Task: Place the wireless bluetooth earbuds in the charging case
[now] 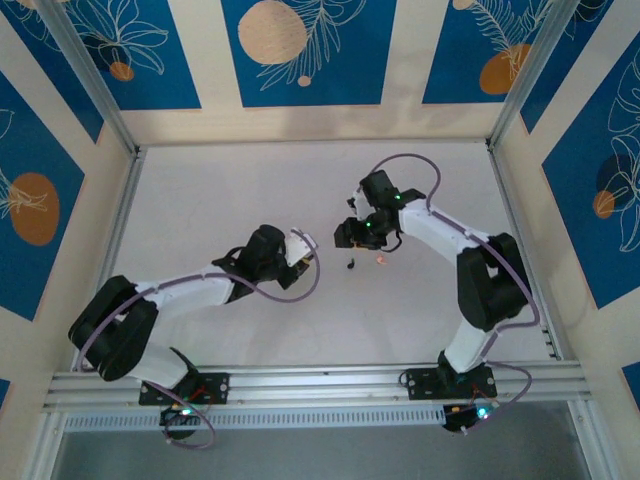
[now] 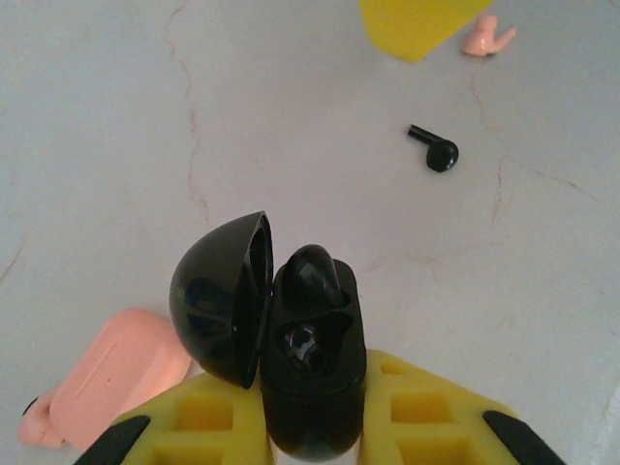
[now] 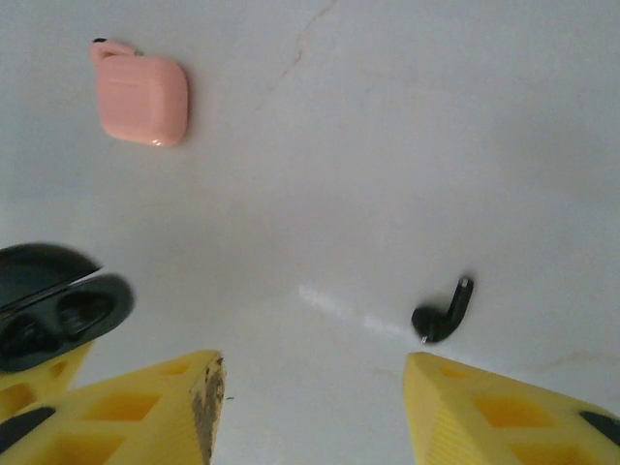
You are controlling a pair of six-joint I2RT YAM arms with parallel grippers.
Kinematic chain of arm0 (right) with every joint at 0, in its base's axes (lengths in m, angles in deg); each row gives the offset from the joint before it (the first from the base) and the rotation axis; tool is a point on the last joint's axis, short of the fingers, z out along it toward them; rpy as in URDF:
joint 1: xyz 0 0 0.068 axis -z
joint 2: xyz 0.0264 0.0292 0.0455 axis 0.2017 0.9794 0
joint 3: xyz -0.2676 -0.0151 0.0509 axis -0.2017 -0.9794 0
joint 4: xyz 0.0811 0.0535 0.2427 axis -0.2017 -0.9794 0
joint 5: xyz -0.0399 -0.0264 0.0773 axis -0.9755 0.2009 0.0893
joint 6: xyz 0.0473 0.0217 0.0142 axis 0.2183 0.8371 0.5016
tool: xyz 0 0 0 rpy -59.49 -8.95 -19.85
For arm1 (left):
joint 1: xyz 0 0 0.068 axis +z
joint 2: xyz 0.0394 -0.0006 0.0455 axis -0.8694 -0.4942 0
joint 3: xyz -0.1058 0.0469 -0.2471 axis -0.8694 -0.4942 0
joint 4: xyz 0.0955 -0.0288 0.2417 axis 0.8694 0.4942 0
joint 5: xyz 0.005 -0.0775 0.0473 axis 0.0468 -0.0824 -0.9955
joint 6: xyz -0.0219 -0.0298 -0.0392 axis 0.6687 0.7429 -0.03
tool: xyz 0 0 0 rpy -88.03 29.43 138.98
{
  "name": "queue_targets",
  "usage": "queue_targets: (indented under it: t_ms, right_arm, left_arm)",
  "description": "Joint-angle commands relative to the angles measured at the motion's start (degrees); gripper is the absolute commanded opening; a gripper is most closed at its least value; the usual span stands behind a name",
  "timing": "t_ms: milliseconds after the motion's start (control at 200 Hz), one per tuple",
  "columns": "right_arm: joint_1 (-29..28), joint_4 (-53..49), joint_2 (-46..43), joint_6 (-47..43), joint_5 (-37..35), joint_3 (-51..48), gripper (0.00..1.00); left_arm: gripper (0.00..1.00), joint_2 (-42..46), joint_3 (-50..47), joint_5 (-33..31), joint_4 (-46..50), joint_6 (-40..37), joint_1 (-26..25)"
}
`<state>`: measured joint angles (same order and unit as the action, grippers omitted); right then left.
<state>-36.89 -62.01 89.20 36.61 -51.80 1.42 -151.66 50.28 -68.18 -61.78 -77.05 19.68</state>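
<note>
Cases, two: one pink case [image 3: 143, 97], one black case [image 2: 310, 358]. Earbuds lying loose, three: one black earbud [image 2: 441, 153], one pink earbud [image 2: 489, 37], a second pink earbud [image 2: 37, 428] partly seen. Robot arms, two: left arm [image 1: 190, 292], right arm [image 1: 445, 232]

Top external view: fixed above and behind both arm bases, looking steeply down on the whole white table [image 1: 220, 200] from afar. Left wrist view: close over the tabletop, facing forward past the left gripper [image 2: 315, 387] and the black open case [image 2: 310, 339] clamped in it. Right wrist view: equally low, looking out between the parted fingers of the right gripper [image 3: 312, 366]. All three views share the black earbud [image 1: 351, 265]; both wrist views share the pink case [image 3: 142, 97] and the black open case.
</note>
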Motion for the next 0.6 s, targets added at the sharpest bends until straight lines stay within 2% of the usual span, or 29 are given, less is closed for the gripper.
queue_targets:
  t_ms: [0, 345, 595]
  right_arm:
    - [0.16, -4.97, 4.78, -6.64, 0.42, 3.28, 0.51]
    - [-0.93, -6.13, 16.03, -11.32, 2.96, 11.09, 0.50]
    - [-1.22, -9.45, 19.05, -13.02, -0.75, 12.62, 0.49]
  left_arm:
    - [0.19, 2.68, -1.70, 1.91, -2.62, 2.34, 0.63]
    - [0.20, 3.99, -2.34, 2.00, -1.55, 0.20, 1.59]
    - [0.20, 3.90, -2.18, 2.45, -1.18, -0.08, 2.40]
